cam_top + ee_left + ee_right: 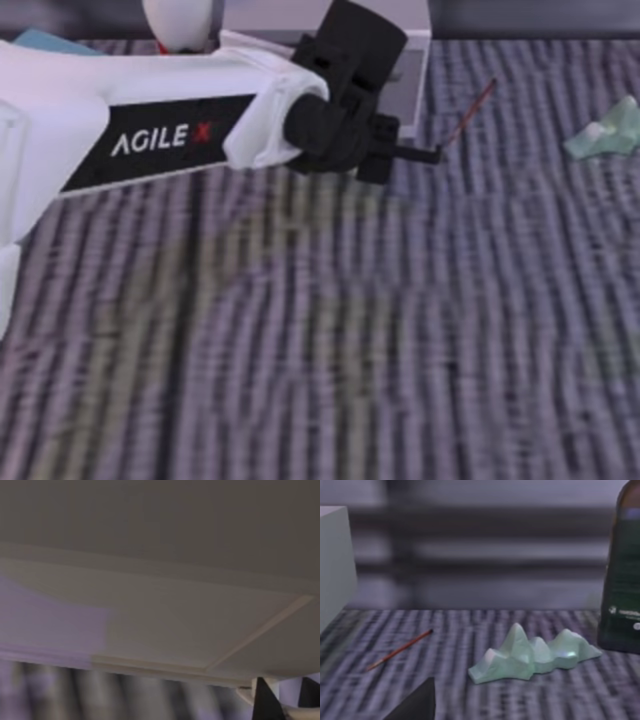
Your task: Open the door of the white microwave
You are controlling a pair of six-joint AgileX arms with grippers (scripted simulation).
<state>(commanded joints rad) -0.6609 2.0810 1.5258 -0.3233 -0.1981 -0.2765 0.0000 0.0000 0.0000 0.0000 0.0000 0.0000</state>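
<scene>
Microwave (415, 75) sits at the far edge of the table, right of centre in the top view, mostly hidden under my left arm, whose left gripper (385, 150) is pressed up against its front. The left wrist view shows mostly a broad pale panel, very close, which I take to be the door (165, 625) or the body beside it; I cannot tell whether the fingers are apart or clamped on the handle, nor whether the door has begun to swing. Judging from this, the approach looks done and the pull itself remains. My right gripper is out of the top view; its wrist camera looks over a thin red pencil (400, 650), a pale green jagged object (535, 655) and a dark bottle (622, 580).
</scene>
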